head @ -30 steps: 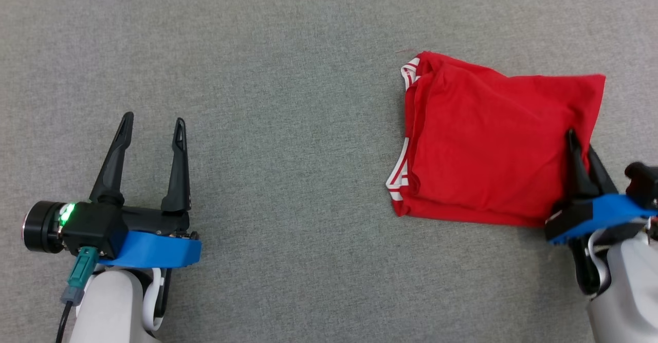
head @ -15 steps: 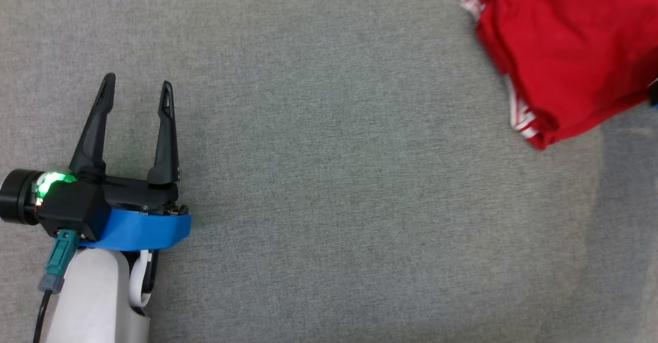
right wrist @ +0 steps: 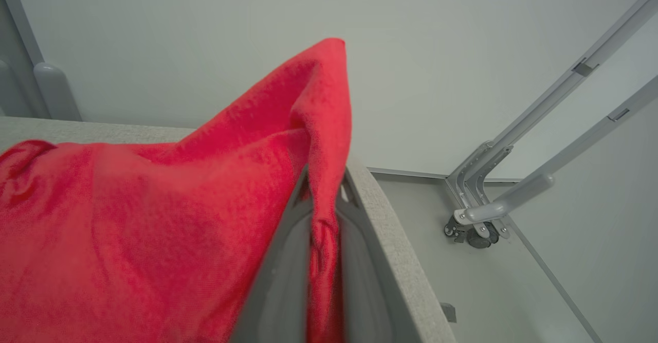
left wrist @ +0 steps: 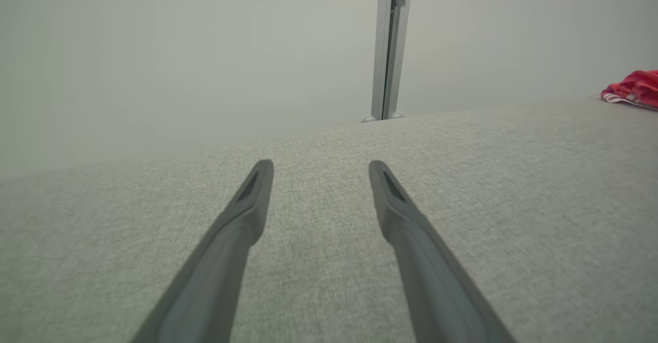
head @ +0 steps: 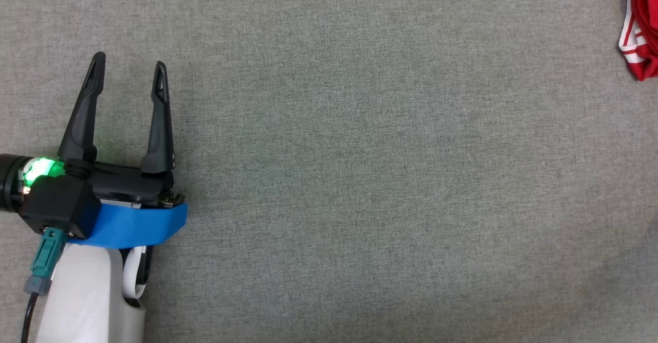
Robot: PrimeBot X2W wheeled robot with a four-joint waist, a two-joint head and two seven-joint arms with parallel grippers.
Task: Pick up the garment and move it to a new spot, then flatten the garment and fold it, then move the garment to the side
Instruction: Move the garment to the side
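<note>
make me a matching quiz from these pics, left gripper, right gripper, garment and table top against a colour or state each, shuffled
Things:
1. left gripper
2. right gripper
3. garment
4. table top

Colour or state:
A. red with white striped trim
B. grey, fabric-covered
C. open, nothing between the fingers
D. shut on cloth

Pairs: 1-C, 2-D, 3-A, 4-B

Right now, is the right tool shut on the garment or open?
Shut on the garment: in the right wrist view, a fold of red cloth is pinched between the right tool's fingers.
</note>
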